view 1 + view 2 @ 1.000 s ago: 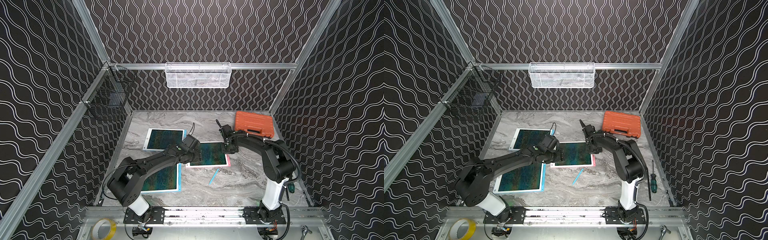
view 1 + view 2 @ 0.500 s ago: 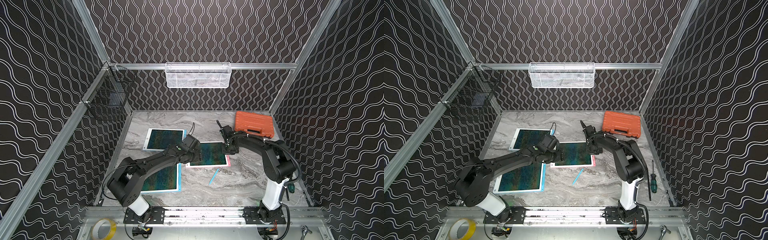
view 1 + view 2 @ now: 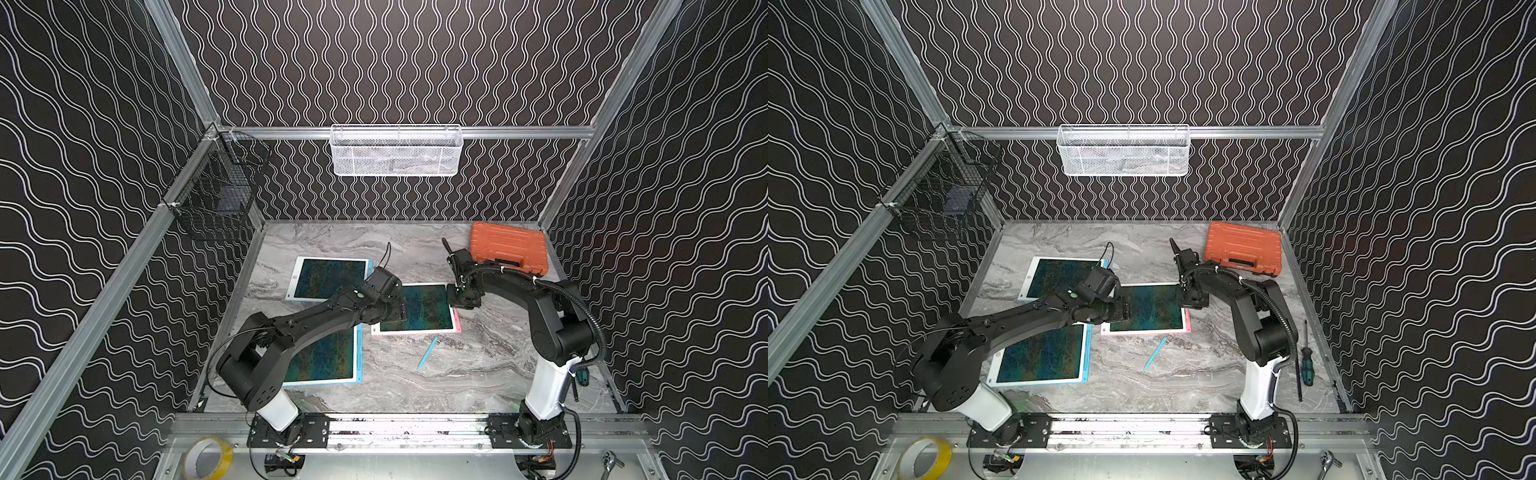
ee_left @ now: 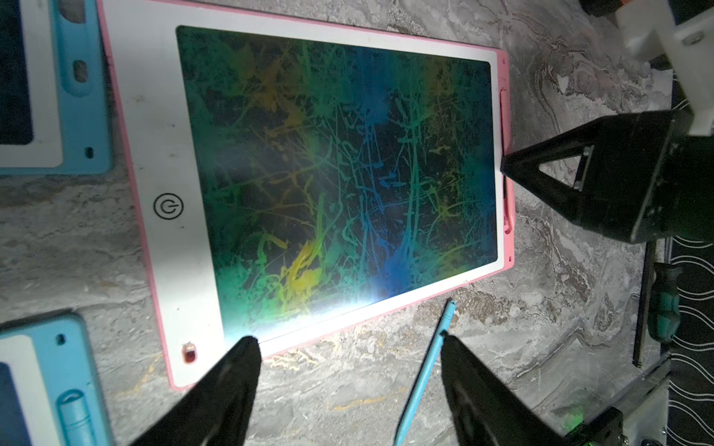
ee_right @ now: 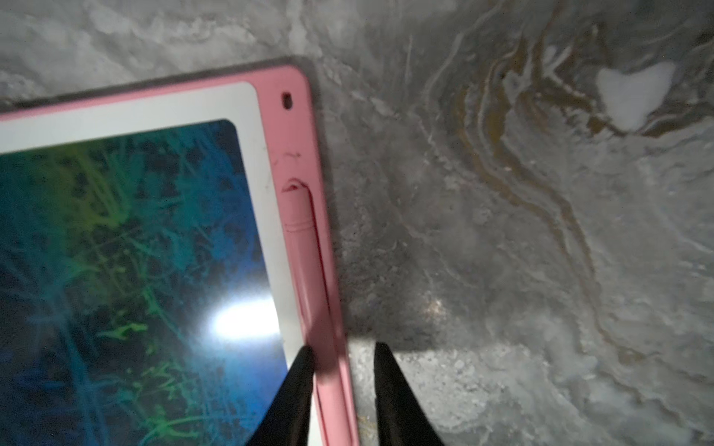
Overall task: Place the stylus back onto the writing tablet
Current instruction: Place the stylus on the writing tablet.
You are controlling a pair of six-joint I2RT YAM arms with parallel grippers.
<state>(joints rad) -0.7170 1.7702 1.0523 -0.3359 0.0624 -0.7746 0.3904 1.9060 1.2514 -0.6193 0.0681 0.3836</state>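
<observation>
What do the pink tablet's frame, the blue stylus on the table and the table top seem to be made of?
Pink tablet frame: probably moulded plastic, matte, with rounded corners and a hole.
Blue stylus: likely plastic, smooth, one even colour.
Table top: grey marble pattern with brown veins; real stone or printed laminate, cannot tell.

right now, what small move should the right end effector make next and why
Probably lift the right end effector straight up: the pink plastic stylus already lies seated in the edge slot of the pink-framed writing tablet, and the jaws stand slightly parted astride that edge.
</observation>
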